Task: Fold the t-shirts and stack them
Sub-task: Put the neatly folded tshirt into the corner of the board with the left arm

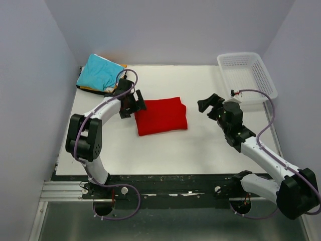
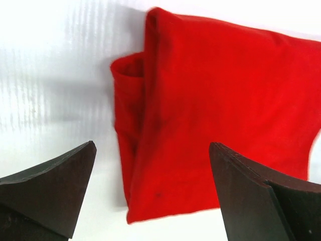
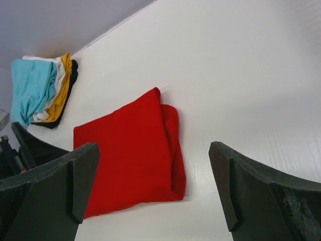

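Both arms reach forward, elbows bent. The left black two-finger end effector point(image 1: 134, 105) points inward, jaws spread, holding nothing. The right black two-finger end effector point(image 1: 209, 104) faces it, jaws likewise spread.

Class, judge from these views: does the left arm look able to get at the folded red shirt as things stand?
Probably yes. The left gripper is open at the red shirt's left edge, with nothing between them.

The white table point(image 1: 200, 145) carries a folded red t-shirt point(image 1: 161, 116) near its middle, a stack of folded shirts point(image 1: 100, 73) topped by turquoise in its far left corner, and a white mesh basket point(image 1: 247, 76) at its far right corner
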{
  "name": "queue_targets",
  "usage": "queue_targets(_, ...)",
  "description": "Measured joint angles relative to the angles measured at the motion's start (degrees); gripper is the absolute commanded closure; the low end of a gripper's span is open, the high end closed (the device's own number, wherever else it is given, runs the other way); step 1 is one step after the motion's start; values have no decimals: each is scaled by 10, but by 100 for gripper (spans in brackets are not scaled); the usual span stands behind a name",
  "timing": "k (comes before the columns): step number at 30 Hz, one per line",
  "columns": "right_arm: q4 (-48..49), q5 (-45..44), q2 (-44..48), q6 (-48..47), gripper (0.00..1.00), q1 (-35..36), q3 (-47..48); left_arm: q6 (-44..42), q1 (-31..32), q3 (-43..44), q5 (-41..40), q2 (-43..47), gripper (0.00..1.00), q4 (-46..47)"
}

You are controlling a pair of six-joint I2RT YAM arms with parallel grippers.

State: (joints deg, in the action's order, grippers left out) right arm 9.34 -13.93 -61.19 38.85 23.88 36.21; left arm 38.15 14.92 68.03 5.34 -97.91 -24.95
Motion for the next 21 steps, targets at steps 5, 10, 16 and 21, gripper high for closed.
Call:
queue_targets(5,-1,-2,-1,-8,0,0,0,-9,-13,39,4,-64,3,-22)
queue_targets(10,-1,-2,-13,-11,0,0,0,-14,-13,45,25,-77,14,-30)
queue_targets(16,-2,-2,-25,-13,0,0,0,-12,-8,58,59,-108,31,-30)
queue_targets(21,-2,-2,-31,-14,0,0,0,-6,7,66,63,-121,66,-30)
